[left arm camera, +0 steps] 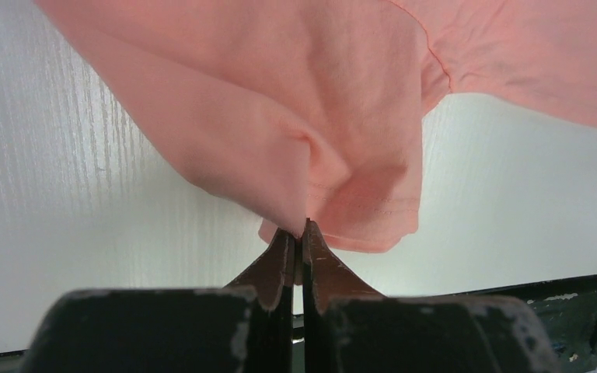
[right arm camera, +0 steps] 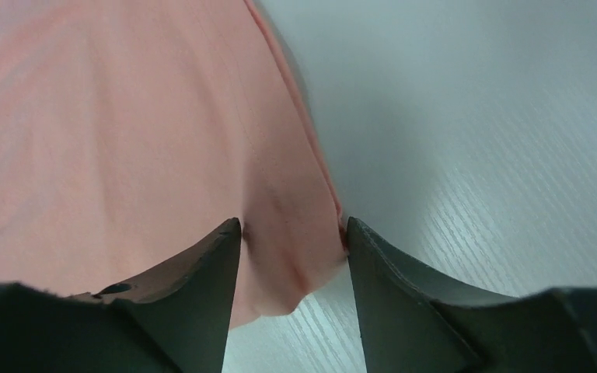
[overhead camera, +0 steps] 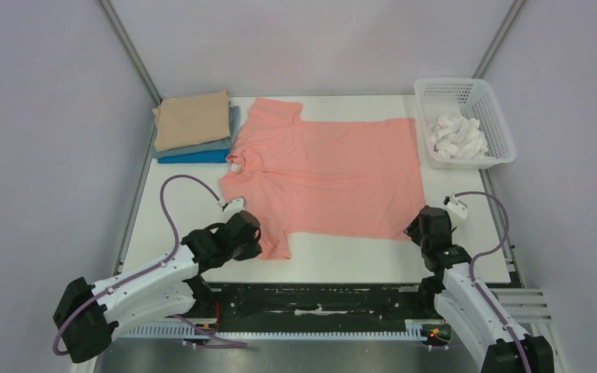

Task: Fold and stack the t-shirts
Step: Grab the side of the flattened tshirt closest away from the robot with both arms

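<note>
Salmon-pink t-shirt spread flat across the middle of the white table, collar toward the left of the frame, hem toward the right. At lower left, left gripper clamped tight on the near sleeve, cloth bunched into folds right at the closed fingertips in the wrist view. At lower right, right gripper down at the near hem corner, fingers parted, the corner of pink fabric lying in the gap between them, not yet pinched. At upper left, just beside the far sleeve, a folded stack: tan shirt on top, grey-blue shirt under it, bright blue shirt at the bottom. At upper right, white mesh basket holding white bundles, near the far hem corner but apart from it.
</note>
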You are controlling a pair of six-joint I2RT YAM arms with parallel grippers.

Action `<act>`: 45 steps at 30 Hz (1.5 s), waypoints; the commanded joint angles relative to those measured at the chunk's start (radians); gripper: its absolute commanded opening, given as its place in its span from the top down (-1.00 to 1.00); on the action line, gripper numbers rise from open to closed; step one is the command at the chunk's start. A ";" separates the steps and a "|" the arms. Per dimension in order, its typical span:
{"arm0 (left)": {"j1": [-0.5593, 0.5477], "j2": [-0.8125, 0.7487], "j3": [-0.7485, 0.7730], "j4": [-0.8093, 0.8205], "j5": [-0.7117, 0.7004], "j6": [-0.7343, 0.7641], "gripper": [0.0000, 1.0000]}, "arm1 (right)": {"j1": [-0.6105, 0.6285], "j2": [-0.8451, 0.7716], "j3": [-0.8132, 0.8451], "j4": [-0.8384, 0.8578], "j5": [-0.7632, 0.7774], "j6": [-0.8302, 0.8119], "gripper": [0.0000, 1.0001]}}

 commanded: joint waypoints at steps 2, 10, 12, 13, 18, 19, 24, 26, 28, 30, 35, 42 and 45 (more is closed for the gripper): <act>-0.002 -0.002 0.013 0.032 -0.036 0.026 0.95 | 0.001 0.014 -0.043 -0.001 -0.068 0.046 0.03; -0.002 -0.039 -0.009 -0.017 -0.029 -0.034 0.95 | 0.001 -0.066 -0.062 -0.034 -0.061 0.035 0.45; -0.002 -0.060 -0.014 -0.033 -0.015 -0.043 0.96 | 0.001 -0.079 -0.062 -0.035 -0.057 0.025 0.72; -0.002 -0.071 -0.015 -0.048 -0.010 -0.047 0.95 | 0.001 -0.085 -0.063 -0.035 -0.060 0.015 0.84; -0.003 -0.139 -0.003 -0.164 0.027 -0.084 0.95 | 0.001 -0.101 -0.039 -0.084 -0.052 -0.022 1.00; -0.002 -0.153 0.004 -0.195 0.046 -0.097 0.95 | 0.001 -0.107 -0.028 -0.108 -0.046 -0.026 1.00; -0.004 -0.217 0.037 -0.342 0.141 -0.135 0.95 | 0.001 -0.171 0.016 -0.222 -0.050 -0.028 1.00; -0.004 -0.260 0.016 -0.349 0.201 -0.151 0.95 | 0.001 -0.191 0.026 -0.238 -0.095 -0.025 1.00; -0.005 -0.306 -0.012 -0.349 0.243 -0.169 0.95 | 0.001 -0.210 0.042 -0.268 -0.111 -0.011 1.00; -0.005 -0.357 -0.028 -0.349 0.273 -0.188 0.95 | 0.001 -0.238 0.051 -0.297 -0.111 -0.007 1.00; -0.005 -0.485 -0.042 -0.336 0.305 -0.201 0.95 | 0.001 -0.305 0.069 -0.347 -0.091 -0.006 1.00; -0.005 -0.356 -0.057 -0.055 0.339 -0.098 0.95 | 0.001 -0.254 0.070 -0.271 -0.101 -0.035 1.00; -0.003 -0.231 0.038 -0.010 0.248 -0.022 0.95 | 0.001 -0.189 0.089 -0.224 -0.103 -0.057 1.00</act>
